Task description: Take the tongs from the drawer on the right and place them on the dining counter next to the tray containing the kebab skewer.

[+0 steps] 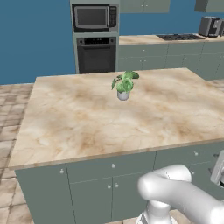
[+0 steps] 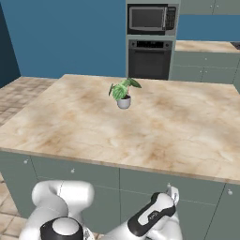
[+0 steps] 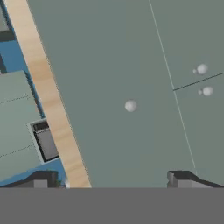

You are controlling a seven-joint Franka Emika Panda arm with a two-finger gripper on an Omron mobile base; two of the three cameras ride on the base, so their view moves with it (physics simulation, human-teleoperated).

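1. I see the jaws (image 3: pixel 111 178) spread wide and holding nothing; the two dark fingertips (image 3: pixel 178 178) rise at the bottom of the hand view, well apart.
2. The jaws face the flat grey-green front of the drawer (image 3: pixel 109 78), which is shut. Its small round pale knob (image 3: pixel 130 105) sits between the two fingertips and further off, not touched.
3. In the right base view the hand is low at the near side of the table (image 2: pixel 154 126), just in front of the drawer row under the right part of its edge.
4. Two more pale knobs (image 3: pixel 201 69) show on the neighbouring cabinet fronts, beside the drawer.
5. The table is a marbled beige island; a potted plant (image 1: pixel 124 85) stands upright near its middle.
6. On the far wall I see a microwave (image 1: pixel 95 17) above an oven (image 1: pixel 96 54).
7. I cannot tell where the tongs lie, as the drawer is closed.
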